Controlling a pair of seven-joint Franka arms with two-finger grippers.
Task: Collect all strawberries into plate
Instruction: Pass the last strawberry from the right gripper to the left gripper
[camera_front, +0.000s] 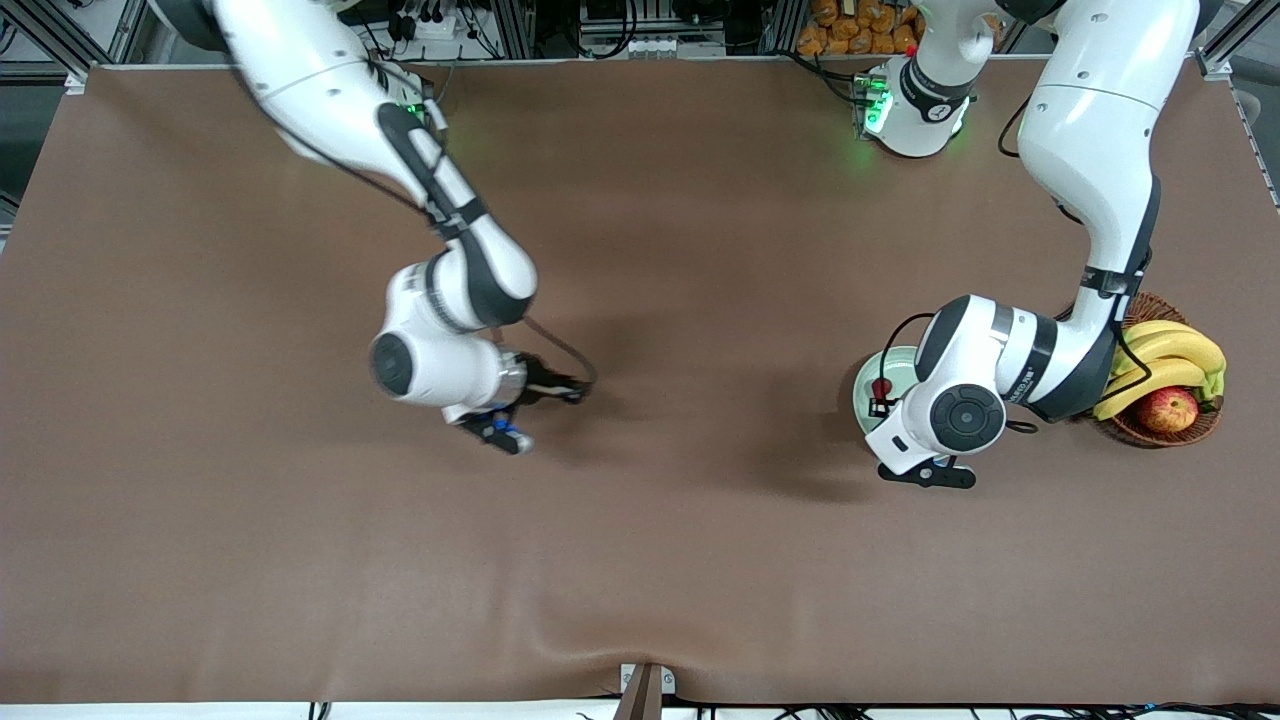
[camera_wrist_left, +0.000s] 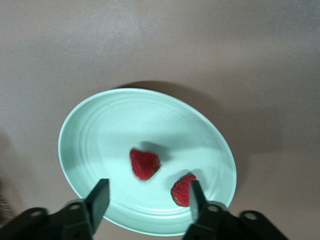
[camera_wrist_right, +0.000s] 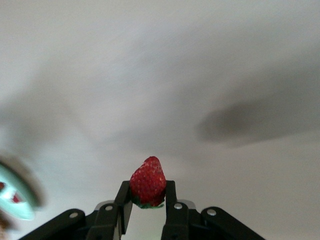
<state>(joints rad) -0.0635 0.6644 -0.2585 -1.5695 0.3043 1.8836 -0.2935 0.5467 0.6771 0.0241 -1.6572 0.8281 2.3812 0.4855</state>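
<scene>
The pale mint-green plate (camera_wrist_left: 110, 130) lies on the brown table toward the left arm's end, beside the fruit basket; my left wrist covers most of the plate (camera_front: 862, 384) in the front view. Two strawberries lie in it: one (camera_wrist_left: 145, 164) near the middle, another (camera_wrist_left: 182, 191) close to one finger. My left gripper (camera_wrist_left: 148, 189) hangs open just above the plate, with nothing between its fingers. My right gripper (camera_wrist_right: 147, 189) is shut on a third strawberry (camera_wrist_right: 148, 180), green cap down between the fingers. The right gripper (camera_front: 568, 390) is above the table's middle, toward the right arm's end.
A brown wicker basket (camera_front: 1160, 432) with bananas (camera_front: 1170, 360) and a red-yellow apple (camera_front: 1167, 408) stands right beside the plate, under the left arm's elbow. The brown cloth (camera_front: 700, 540) has a small wrinkle at the edge nearest the front camera.
</scene>
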